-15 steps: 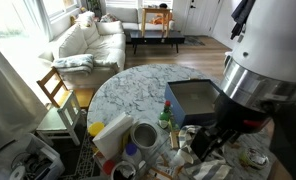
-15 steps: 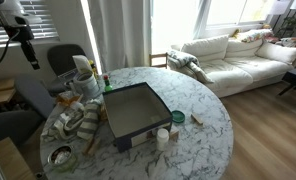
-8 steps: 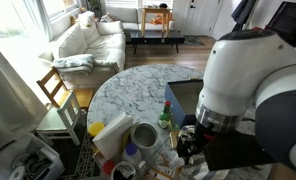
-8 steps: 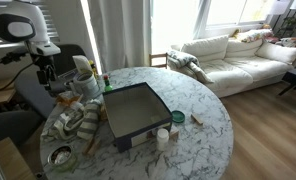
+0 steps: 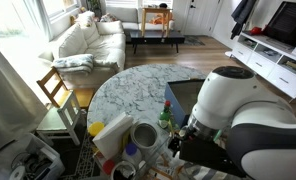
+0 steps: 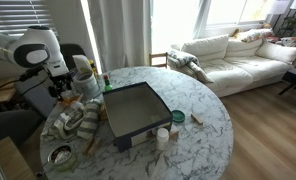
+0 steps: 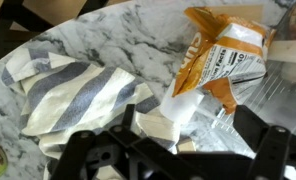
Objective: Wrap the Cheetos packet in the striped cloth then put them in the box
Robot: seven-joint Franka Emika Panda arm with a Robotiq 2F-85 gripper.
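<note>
1. Wrist view: the striped cloth [image 7: 78, 95] lies rumpled but partly spread on the marble surface [image 7: 138, 35]. The Cheetos packet [image 7: 223, 60] lies just beside it, not on it, so wrapping looks not yet begun.
2. The end effector [image 7: 178, 145] hangs above both with its fingers spread wide apart and gripping nothing. It is probably positioned to pick up one of them.
3. In an exterior view the box [image 6: 138, 110] sits open near the cloth, apparently empty. That keeps it handy for the final drop.
4. My judgement is that the packet should go onto the cloth first. Nearby clutter leaves little room to fold.
</note>
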